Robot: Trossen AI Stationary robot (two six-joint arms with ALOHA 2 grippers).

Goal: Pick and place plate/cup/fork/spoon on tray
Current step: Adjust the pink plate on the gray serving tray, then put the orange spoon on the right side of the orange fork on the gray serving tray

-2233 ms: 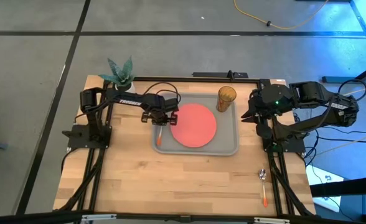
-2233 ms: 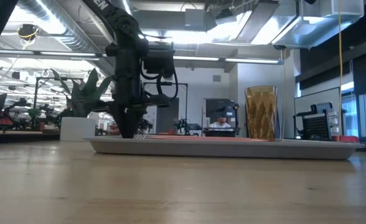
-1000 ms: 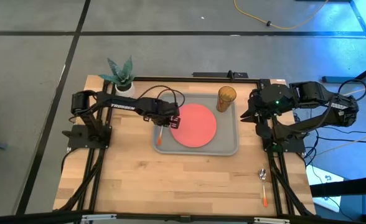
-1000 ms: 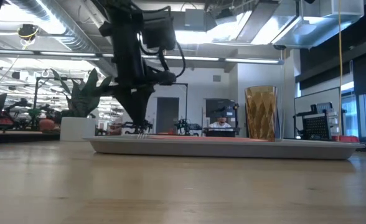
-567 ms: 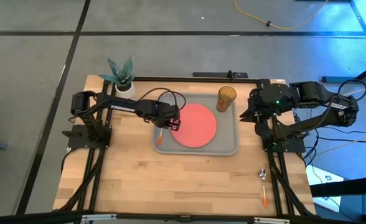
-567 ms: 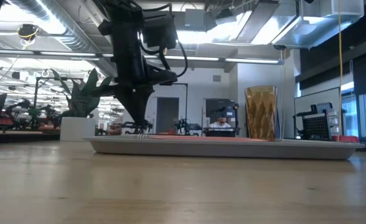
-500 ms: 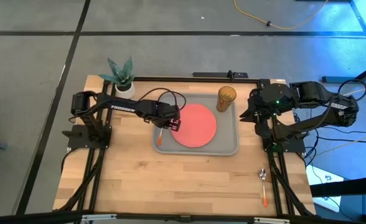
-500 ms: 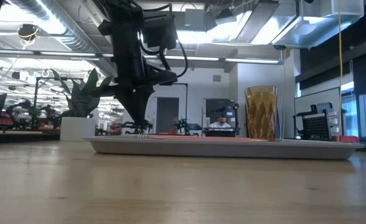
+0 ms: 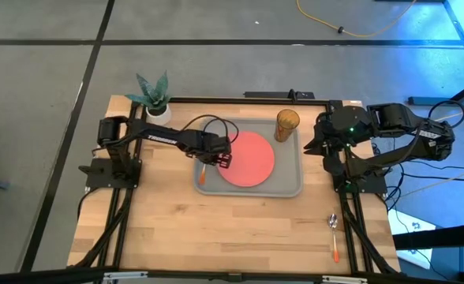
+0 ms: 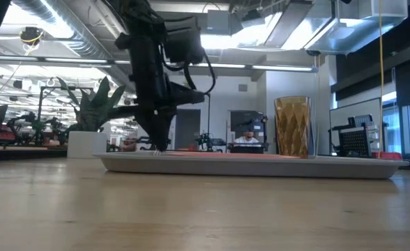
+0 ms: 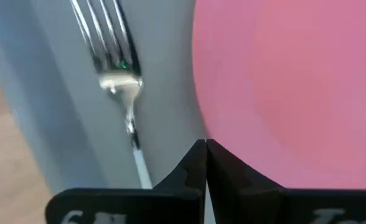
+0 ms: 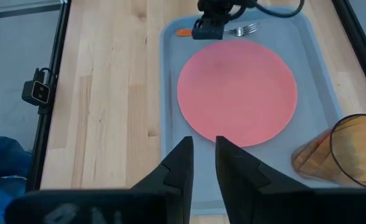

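High view: one spoon (image 9: 334, 235) left lying on the bare counter (image 9: 248, 229), well apart from both claws, nearer the right arm's base than anything else, bowl toward the tray and orange handle pointing away. Likely light, stiff and thin, lying flat against the wood, so probably slippery under the fingertips; best taken across the orange handle near its middle, with the fingers straddling it from above, rather than at the smooth rounded bowl. Counted: one grey tray (image 9: 289, 183), one coral-red plate (image 9: 248, 158) resting on it, one amber cup (image 9: 286, 124) standing upright in the tray's far corner, one fork (image 11: 116, 70), one spoon, one potted plant (image 9: 153, 95) off at the counter's corner. Left claw (image 9: 218, 158) low over the tray with its fingers pressed together on nothing, tip right at the plate's rim; fork lying just beside it on the tray floor, tines ahead of the fingertips, clear of the grip. Right claw (image 12: 201, 163) parked high at the tray's other side, fingers a little apart and holding nothing, plate ahead of it and cup off to one side. Plate, cup and fork seemingly placed; spoon seemingly the only piece outstanding.
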